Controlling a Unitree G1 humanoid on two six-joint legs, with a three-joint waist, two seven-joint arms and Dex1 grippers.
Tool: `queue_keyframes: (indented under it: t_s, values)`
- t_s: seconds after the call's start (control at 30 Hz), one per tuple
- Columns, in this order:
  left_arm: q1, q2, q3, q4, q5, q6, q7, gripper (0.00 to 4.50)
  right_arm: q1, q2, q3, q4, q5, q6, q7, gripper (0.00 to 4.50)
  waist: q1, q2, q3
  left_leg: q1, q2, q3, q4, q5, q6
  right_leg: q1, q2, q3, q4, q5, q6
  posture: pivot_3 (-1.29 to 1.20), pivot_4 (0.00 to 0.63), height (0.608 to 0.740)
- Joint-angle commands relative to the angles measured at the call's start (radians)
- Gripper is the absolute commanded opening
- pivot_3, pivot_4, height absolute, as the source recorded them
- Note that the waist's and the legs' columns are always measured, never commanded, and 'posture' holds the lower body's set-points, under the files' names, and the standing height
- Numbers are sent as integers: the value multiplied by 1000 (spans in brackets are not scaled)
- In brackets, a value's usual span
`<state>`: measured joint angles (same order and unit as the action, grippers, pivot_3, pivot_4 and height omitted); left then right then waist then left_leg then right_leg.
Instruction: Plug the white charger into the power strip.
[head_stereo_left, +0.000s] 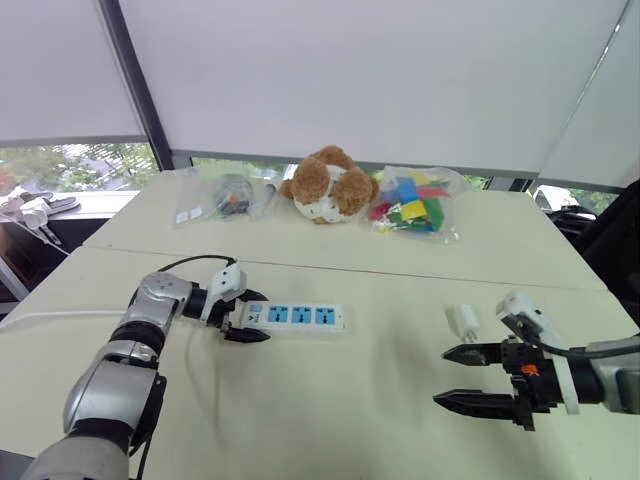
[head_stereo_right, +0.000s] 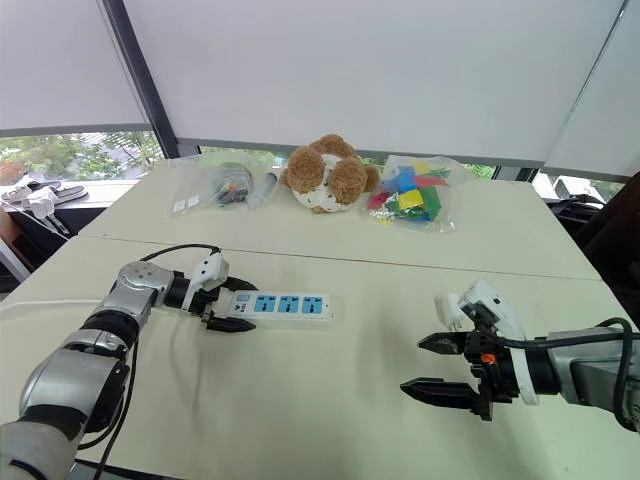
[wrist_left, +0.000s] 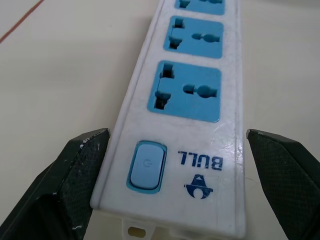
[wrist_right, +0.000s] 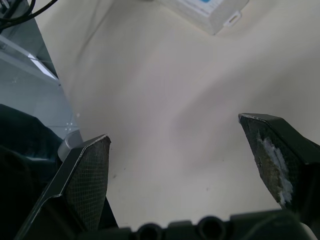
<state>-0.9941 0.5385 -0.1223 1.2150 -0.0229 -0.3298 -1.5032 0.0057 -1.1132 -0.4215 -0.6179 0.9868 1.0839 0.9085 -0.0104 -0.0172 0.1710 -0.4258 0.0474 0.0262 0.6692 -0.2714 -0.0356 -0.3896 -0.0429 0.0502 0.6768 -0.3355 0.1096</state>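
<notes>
White charger (head_stereo_left: 464, 320) lies on the table (head_stereo_left: 330, 420) on your right side, well apart from the power strip (head_stereo_left: 292, 317) and not plugged in. Your right gripper (head_stereo_left: 441, 375) hovers just beside it, on the near side, with its two black fingers spread wide and nothing between them; the charger sits just past the farther finger, not touching it.

The strip lies flat near the table's middle, its three blue sockets facing up. Your left gripper (head_stereo_left: 248, 318) straddles the strip's switch end. In the left wrist view one finger (wrist_left: 75, 175) sits against the strip's edge while the other stands just off the opposite edge, so you are bracketing the strip, not clamping it. A black cable (head_stereo_left: 190, 262) loops behind that wrist.

At the far side of the table you have a teddy bear (head_stereo_left: 328, 185), with a bag of coloured blocks (head_stereo_left: 412, 205) to its right and a clear bag of small items (head_stereo_left: 225, 197) to its left.
</notes>
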Motion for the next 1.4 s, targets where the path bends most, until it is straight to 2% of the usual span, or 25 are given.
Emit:
queue_keyframes:
  t_s: [0.03,0.37,0.47,0.5,0.53,0.73,0.83,0.93,1.07,1.27,1.4]
  values:
    - [11,8,19,-2,4,9,-10,4500,8,-13,-48,-19,17,-6,8,4444,0,0,0,0,0,0,0,0,0,0,0,0,0,0,0,0,150,739]
    - [80,25,25,-53,-2,-23,-46,4500,5,3,-40,-24,30,-6,-29,4444,-2,0,0,1,0,0,1,0,0,0,0,0,4,0,0,0,150,739]
    - [97,12,36,-68,-7,-33,-17,3692,-10,5,-31,-16,31,-11,-37,4500,-1,0,0,1,0,0,1,0,0,0,0,0,4,0,0,0,150,739]
    - [100,7,42,-71,-11,-34,-4,3164,-15,4,-27,-13,30,-12,-39,4500,-1,0,0,1,0,0,1,0,0,0,0,0,4,0,0,0,150,739]
    - [106,3,45,-75,-14,-36,3,3061,-18,4,-24,-10,29,-13,-40,4500,0,0,0,1,0,0,2,0,0,0,0,0,4,0,0,0,150,739]
    - [136,-16,37,-107,-3,-61,29,3077,-46,26,-22,41,-9,-31,-89,4500,2,0,0,1,0,-1,7,0,0,2,0,0,6,0,0,0,150,739]
    - [142,-24,10,-121,18,-68,15,3077,-159,1,26,173,-101,-8,-191,4500,1,1,-1,1,0,0,10,0,0,3,0,0,6,0,0,0,150,739]
    - [144,-38,-25,-151,33,-47,-37,3077,-390,-47,143,395,-180,96,-263,4500,0,3,-2,0,0,2,13,0,0,3,-2,1,6,0,0,0,150,739]
    - [155,-61,-66,-191,56,-64,-78,3077,-696,-24,377,650,-302,223,-263,4500,1,5,-3,-1,0,2,12,-1,2,1,-2,1,7,0,0,0,150,739]
    - [176,-98,-84,-255,38,-43,-92,3077,-1052,75,704,995,-509,238,-135,4500,9,7,-4,-2,0,5,12,-3,5,-2,-3,1,7,0,0,0,150,739]
    - [214,-117,-89,-331,24,-30,-89,3077,-1270,167,965,1285,-694,179,41,4500,19,9,-4,-2,-1,10,12,-4,6,-3,-3,1,7,0,0,0,150,739]
